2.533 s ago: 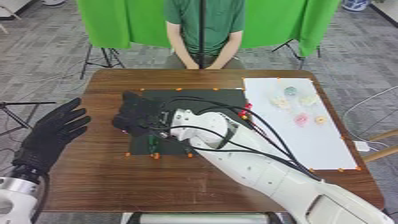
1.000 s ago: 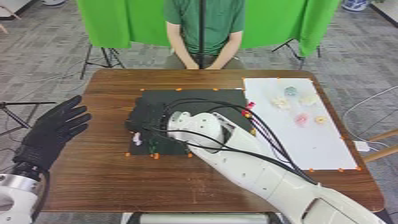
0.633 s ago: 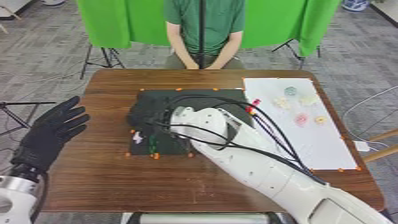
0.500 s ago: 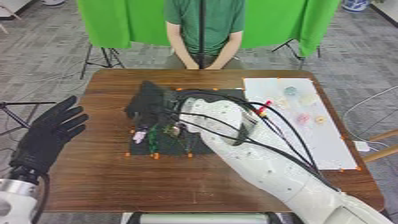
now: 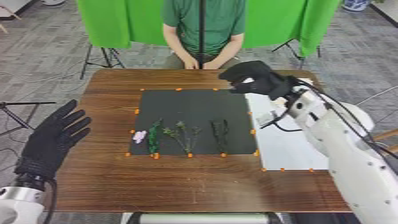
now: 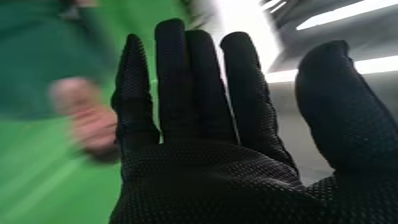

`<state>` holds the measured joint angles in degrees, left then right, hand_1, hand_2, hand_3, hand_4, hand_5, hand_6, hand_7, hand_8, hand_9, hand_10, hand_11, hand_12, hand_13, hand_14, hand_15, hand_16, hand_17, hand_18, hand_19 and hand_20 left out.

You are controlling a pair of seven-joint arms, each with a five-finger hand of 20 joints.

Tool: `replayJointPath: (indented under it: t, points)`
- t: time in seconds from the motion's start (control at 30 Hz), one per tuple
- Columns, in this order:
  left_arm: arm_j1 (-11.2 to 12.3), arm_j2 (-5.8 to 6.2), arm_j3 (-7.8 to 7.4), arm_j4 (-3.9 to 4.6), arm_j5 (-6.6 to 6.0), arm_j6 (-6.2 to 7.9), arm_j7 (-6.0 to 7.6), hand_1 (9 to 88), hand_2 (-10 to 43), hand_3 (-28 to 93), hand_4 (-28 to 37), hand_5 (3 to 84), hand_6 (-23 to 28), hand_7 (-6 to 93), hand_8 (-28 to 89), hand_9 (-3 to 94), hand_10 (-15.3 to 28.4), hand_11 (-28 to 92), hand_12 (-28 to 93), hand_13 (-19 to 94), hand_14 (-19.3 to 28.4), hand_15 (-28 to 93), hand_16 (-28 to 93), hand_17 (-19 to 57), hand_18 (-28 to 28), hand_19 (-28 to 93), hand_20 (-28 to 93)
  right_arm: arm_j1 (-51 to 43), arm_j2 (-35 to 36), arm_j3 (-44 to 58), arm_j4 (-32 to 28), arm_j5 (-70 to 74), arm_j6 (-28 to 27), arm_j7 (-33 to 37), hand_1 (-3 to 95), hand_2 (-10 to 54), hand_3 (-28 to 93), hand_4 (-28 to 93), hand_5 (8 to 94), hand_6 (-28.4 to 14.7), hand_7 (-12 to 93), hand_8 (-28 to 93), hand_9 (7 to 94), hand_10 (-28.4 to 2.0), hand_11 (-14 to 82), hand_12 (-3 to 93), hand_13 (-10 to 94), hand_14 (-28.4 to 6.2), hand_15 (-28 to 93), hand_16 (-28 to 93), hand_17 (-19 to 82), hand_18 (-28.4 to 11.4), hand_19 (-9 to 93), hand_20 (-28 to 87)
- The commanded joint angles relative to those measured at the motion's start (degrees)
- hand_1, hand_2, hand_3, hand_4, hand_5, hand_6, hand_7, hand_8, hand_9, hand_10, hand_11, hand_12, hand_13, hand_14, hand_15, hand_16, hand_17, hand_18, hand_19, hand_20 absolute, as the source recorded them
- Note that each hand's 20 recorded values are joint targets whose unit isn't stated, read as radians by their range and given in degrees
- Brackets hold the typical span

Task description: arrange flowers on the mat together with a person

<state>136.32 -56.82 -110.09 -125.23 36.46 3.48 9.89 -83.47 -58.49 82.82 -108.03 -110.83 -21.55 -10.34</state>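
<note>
"Where is the right hand (image 5: 258, 80)?"

"By the far right corner of the dark mat (image 5: 182, 102), across the far end of the white sheet (image 5: 284, 155). It's released: fingers stretched straight, thumb spread away from them."

"And the flowers?"

"In the mat's near half, well apart from that hand, nearer the robot and to its left. From left to right: the pink flower (image 5: 139, 136), the green leaf (image 5: 154, 137), the branched sprig (image 5: 185, 136), then the dark sprig (image 5: 219, 136)."

"How close to the edges?"

"The pink flower is just inside the mat's left edge, close beside the leaf. The leaf and both sprigs run down near the near edge. There's a gap between the two sprigs, and a larger one between the dark sprig and the mat's right edge."

"Room to move?"

"The mat's far half stretches between the flowers and the far edge."

"The left hand (image 5: 55, 137)?"

"At the table's (image 5: 133, 185) left edge, fingers extended, with a strip of wood between it and the mat."
</note>
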Motion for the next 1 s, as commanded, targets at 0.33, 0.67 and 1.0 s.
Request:
replayJointPath:
  t: [0.33,0.67,1.0]
  points:
    - [1.33,-2.88,-0.46,-0.30,1.62,-0.61,-0.65,30.3,-5.6,67,-26.5,31.3,3.6,14.5,-8,26.8,11.0,17,19,22,13.7,26,3,-8.6,21.5,43,9,-37.86,-10.38,29.19,-8.70,48.58,5.08,12.09,19.0,1.0,83,-22,39.2,-2.4,12,-7,40.0,-14.1,5.8,24.5,34,-12.6,10,37,12,-20.6,37,28]
    - [1.04,-3.43,-0.49,-0.19,1.80,-1.11,-0.97,30.3,-5.4,67,-26.6,31.3,3.6,14.6,-8,26.8,11.0,17,19,22,13.6,26,3,-8.6,21.6,43,9,-41.06,-16.45,30.34,-10.05,45.47,7.17,9.85,20.0,-1.3,84,-22,39.4,-4.8,12,-7,40.5,-14.2,9.0,25.9,35,-12.2,14,37,12,-20.7,40,29]
    - [1.15,-4.09,0.10,-0.35,2.02,-0.39,-1.05,30.1,-5.2,67,-26.6,31.4,3.7,14.6,-8,26.8,11.0,17,19,22,13.7,26,3,-8.6,21.5,43,9,-41.39,-18.63,30.68,-10.13,45.05,6.90,9.97,20.1,-2.0,84,-23,40.3,-5.5,12,-7,40.9,-14.4,9.9,25.4,36,-11.9,17,35,12,-20.5,41,28]
